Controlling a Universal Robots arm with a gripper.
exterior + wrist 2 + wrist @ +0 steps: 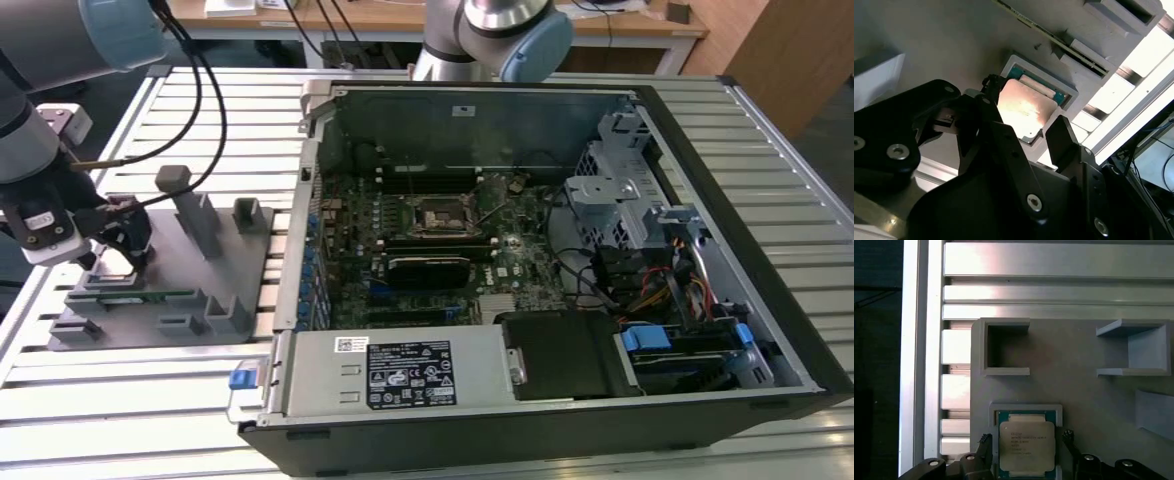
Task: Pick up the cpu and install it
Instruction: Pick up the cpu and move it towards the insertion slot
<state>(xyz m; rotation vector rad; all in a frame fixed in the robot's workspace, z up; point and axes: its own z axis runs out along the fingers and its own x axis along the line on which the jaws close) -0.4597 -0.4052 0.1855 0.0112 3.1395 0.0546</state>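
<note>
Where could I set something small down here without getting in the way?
The slatted table is bare between the grey fixture plate and the near edge in the exterior view, and again beyond the plate. Crowded: the plate's holders, the cpu between the open fingers, and the computer case.

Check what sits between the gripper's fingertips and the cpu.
In the first wrist view the open gripper straddles the cpu. Between each fingertip and the chip lies just the pale pocket rim of the grey holder.
</note>
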